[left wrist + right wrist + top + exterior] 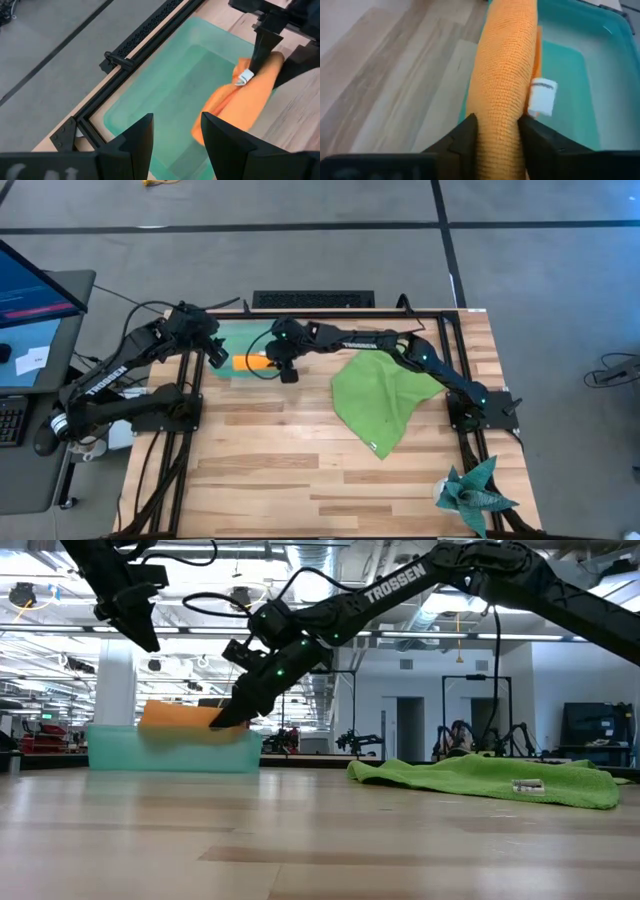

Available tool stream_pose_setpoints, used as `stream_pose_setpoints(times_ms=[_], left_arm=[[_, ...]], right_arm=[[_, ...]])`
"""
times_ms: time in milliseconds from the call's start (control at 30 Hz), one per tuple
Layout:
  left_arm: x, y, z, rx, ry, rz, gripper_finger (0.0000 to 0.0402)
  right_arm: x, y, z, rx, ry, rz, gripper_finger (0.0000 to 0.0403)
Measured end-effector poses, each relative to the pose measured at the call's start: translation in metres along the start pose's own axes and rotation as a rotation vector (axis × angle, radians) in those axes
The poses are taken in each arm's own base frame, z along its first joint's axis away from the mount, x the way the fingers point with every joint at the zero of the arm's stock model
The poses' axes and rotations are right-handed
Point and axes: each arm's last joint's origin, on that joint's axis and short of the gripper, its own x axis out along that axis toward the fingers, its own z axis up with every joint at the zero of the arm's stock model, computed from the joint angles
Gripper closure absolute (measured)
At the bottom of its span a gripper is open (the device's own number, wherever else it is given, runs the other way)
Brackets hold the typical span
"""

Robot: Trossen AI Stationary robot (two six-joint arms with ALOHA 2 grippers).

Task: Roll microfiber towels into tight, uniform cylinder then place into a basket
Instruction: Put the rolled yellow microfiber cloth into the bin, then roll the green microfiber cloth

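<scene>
The orange towel is rolled into a cylinder over the near right part of the teal basket. My right gripper is opening around it, reaching in from the table's right. A white tag sticks out of the roll. My left gripper hangs open and empty above the basket's left part; it also shows high up in the low view. The lime green towel lies loosely spread on the table to the right of the middle. My right gripper has the orange roll between its two fingers at the roll's right end, one finger on each side. The fingers come slanting down from the table's right and lie along the roll. The roll reaches leftward from them over the basket's wall, about rim height.
A spiky teal star-shaped object sits at the near right corner. Black frame rails run along the table's far edge and sides. Bare wood lies across the table's near half.
</scene>
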Motion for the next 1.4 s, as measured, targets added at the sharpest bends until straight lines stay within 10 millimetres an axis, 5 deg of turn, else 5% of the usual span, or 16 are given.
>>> stream_pose_setpoints(times_ms=[233, 533, 800, 1100, 1400], left_arm=[[0.000, 0.000, -0.002, 0.004, 0.023, -0.002, 0.0245], [0.000, 0.000, -0.004, 0.008, 0.044, -0.004, 0.0245], [0.001, -0.001, -0.007, 0.009, 0.056, -0.022, 0.0244], [0.013, -0.005, -0.016, -0.014, 0.092, -0.038, 0.0244], [0.018, -0.023, -0.015, -0.037, -0.028, -0.198, 0.0244]], right_arm=[[0.001, 0.001, 0.001, -0.003, 0.014, -0.019, 0.0194], [-0.007, -0.002, 0.004, -0.001, 0.010, -0.027, 0.0199], [-0.079, -0.013, 0.040, 0.027, 0.046, -0.040, 0.0232], [-0.164, 0.006, 0.059, 0.079, 0.222, 0.062, 0.0282], [-0.186, 0.030, 0.050, 0.200, 0.401, 0.267, 0.0330]])
